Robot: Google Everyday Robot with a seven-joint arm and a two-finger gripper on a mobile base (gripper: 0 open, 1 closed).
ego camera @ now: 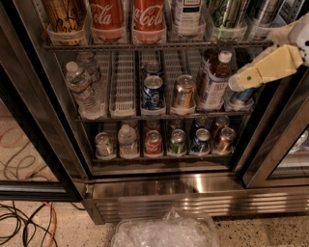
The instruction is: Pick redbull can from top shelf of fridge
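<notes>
The gripper [240, 80] is spotted at two o'clock, below the top shelf [145, 47] of the fridge [193, 185]; whether it is open or closed cannot be told. The redbull can [264, 10] is seen standing at two o'clock, ungrasped. Reach, grasp and lift are judged not yet done.

I read: Coca-Cola cans [107, 14] red, white script | redbull can [263, 10] silvery-grey, dark blue patches | gripper [239, 81] cream-yellow, at right end of middle rack [145, 117] | fridge [193, 198] frame black, base brushed steel.
</notes>
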